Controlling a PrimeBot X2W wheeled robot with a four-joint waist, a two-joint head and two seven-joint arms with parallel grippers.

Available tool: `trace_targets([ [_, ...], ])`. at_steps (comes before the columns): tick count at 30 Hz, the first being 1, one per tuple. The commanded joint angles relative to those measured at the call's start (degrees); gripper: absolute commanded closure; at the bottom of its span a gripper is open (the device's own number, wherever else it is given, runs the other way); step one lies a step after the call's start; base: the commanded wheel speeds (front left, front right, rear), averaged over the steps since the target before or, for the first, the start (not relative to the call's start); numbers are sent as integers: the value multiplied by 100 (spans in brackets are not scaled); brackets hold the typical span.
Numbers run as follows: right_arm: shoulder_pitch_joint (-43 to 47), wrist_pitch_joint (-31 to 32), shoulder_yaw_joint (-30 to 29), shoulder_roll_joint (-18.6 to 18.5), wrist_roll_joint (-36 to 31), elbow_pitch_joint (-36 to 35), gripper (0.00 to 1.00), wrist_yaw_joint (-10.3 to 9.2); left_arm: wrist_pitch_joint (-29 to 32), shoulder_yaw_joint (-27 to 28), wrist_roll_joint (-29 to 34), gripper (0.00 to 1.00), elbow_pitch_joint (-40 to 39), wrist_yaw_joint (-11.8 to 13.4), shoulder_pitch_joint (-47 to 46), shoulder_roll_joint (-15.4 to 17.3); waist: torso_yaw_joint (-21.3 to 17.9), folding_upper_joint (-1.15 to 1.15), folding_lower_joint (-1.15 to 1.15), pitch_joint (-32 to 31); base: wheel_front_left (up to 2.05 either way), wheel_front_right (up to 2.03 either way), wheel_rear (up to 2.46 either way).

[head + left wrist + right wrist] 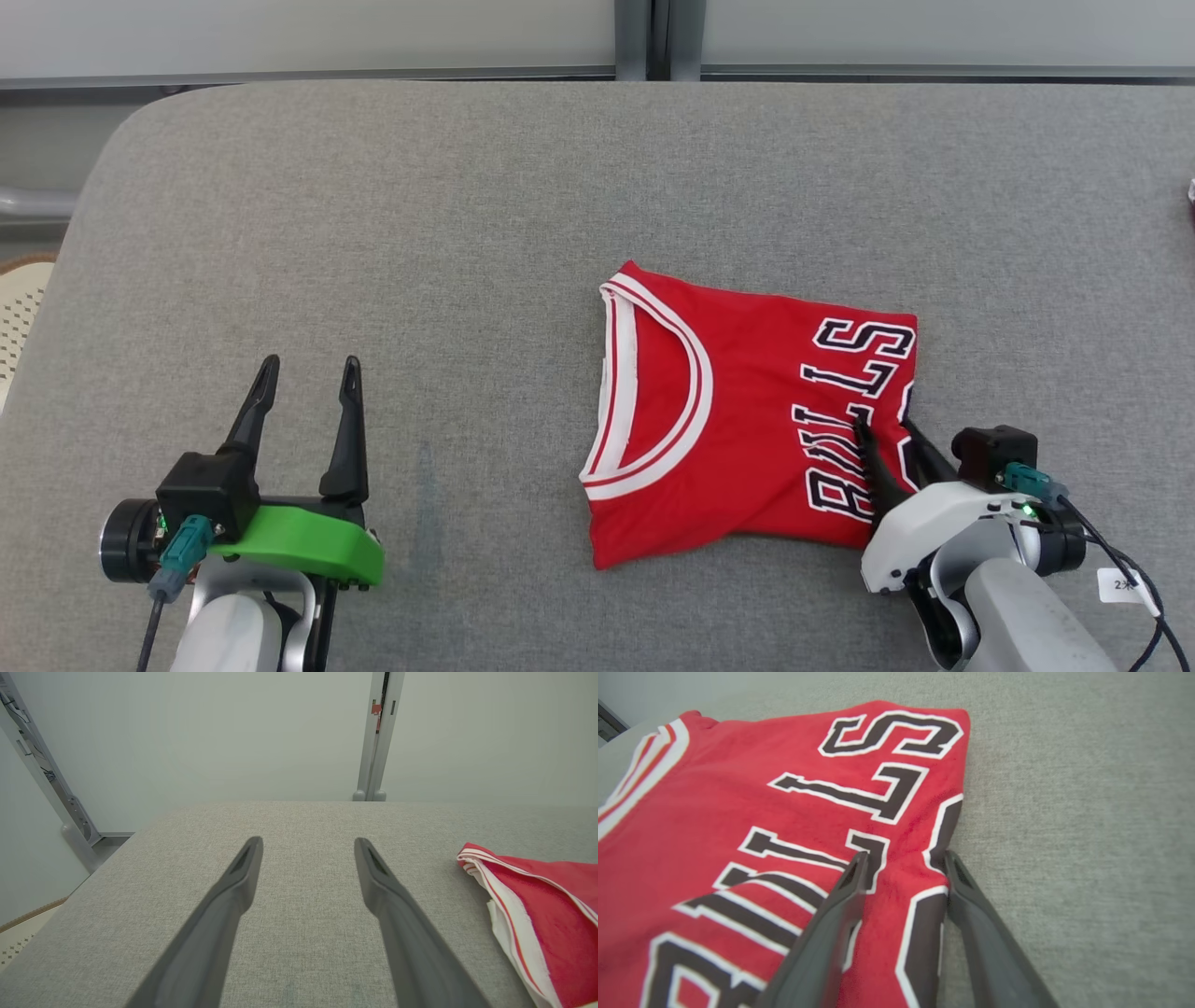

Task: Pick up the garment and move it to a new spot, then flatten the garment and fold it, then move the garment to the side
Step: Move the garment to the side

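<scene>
A red folded garment [747, 411] with white-trimmed neckline and black lettering lies flat on the grey table [373, 233], right of centre. My right gripper [881, 425] stands at the garment's near right edge, jaws apart. In the right wrist view the right gripper [906, 856] straddles that edge of the garment [738, 812]: one finger rests on the lettering, the other sits just off the fabric, and a low ridge of cloth rises between them. My left gripper [311, 364] hovers open over bare table at the lower left, well apart from the garment [551, 905]; nothing lies between the left gripper [308, 842] fingers.
The table's far edge meets a pale wall with a grey post [658, 37]. Its far left corner is rounded, with floor and a pale woven thing [19, 308] beyond. A white label [1120, 585] hangs by my right wrist cable.
</scene>
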Motion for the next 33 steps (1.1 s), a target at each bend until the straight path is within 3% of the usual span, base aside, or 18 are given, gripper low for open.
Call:
trace_targets([
  [1, 75, 46, 91, 66, 28, 170, 100, 21, -33, -3, 51, 0, 23, 29, -90, 4, -10, 0, 0, 7, 0, 0, 0],
  [9, -575, -45, 156, -503, -53, 133, 100, 1, -105, -35, 47, 0, 0, 48, -193, 7, -168, 0, 0, 202, 0, 0, 0],
  [16, -1444, 263, 583, -1445, -61, -315, 100, 7, -139, -139, 108, 0, -145, 49, -556, -26, -447, 0, 0, 865, 0, 0, 0],
  [24, -2317, 538, 690, -2513, 250, -841, 100, 7, -106, -4, 248, 0, -449, 187, -958, 198, -1109, 0, 0, 1891, 0, 0, 0],
  [33, -3050, 471, 496, -3461, 504, -850, 100, 7, 312, 174, 481, 0, -1136, 290, -1214, 745, -2050, 0, 0, 2604, 0, 0, 0],
])
